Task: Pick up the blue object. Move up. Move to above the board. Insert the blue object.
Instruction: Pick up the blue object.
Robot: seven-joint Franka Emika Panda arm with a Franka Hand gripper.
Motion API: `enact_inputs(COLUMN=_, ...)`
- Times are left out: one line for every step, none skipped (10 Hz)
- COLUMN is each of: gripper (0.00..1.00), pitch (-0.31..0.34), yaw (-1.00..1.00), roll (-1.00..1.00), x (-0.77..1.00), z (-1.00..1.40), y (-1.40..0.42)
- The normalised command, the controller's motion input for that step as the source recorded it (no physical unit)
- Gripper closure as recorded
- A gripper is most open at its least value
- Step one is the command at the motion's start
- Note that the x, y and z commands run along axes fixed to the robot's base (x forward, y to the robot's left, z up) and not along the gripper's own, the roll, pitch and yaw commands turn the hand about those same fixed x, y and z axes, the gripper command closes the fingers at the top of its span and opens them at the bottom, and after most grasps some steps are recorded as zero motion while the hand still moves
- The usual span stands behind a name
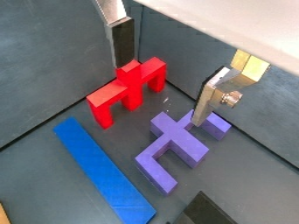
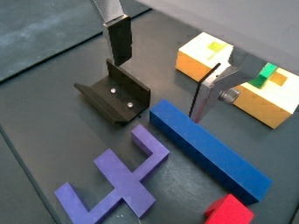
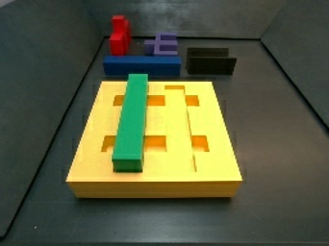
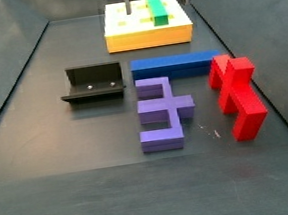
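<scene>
From the board's end of the table, the board sits nearest with the green bar lying in a groove, bare floor down both its long sides. Just beyond it the blue object lies flat crosswise, touching nothing, the fixture beside it. Against the far wall stand the purple block and red block; the gripper hangs above, fingers spread, empty.
</scene>
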Motion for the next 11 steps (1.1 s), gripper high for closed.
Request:
enact_inputs(gripper=0.0, pitch=0.0, yaw=-0.01, roll=0.0, x=0.0, z=0.0, y=0.0)
enact_inputs(gripper=0.0, pitch=-0.034, yaw=-0.13, roll=-0.02, x=0.0, z=-0.03, y=0.0)
enact_inputs(gripper=0.0, pitch=-0.053, yaw=-0.25, roll=-0.03, x=0.0, z=-0.04, y=0.0)
enact_inputs(gripper=0.0, pitch=-0.053, yaw=-0.3, roll=-0.04, x=0.0, z=-0.03, y=0.0)
enact_inputs(gripper=0.0, pitch=-0.043, yaw=-0.33, roll=-0.03, x=0.0, z=-0.01, y=0.0)
enact_inputs(gripper=0.0, pitch=-0.047, yaw=-0.38, roll=-0.03, x=0.0, z=-0.01, y=0.0)
enact_inputs(gripper=0.0, pitch=-0.051, yaw=-0.4, roll=-0.03, x=0.0, z=0.0, y=0.0)
enact_inputs(gripper=0.0, pitch=-0.09, yaw=-0.45, roll=-0.06, x=-0.09, z=-0.09, y=0.0)
enact_inputs(gripper=0.0, pitch=-0.14, yaw=-0.52, roll=-0.19, x=-0.27, z=-0.27, y=-0.01)
enact_inputs(gripper=0.0, pitch=-0.087, yaw=-0.74, roll=-0.1, x=-0.24, z=-0.35, y=-0.13)
enact_inputs(gripper=0.0, pitch=-0.07, yaw=-0.89, roll=-0.09, x=-0.07, z=-0.34, y=-0.06)
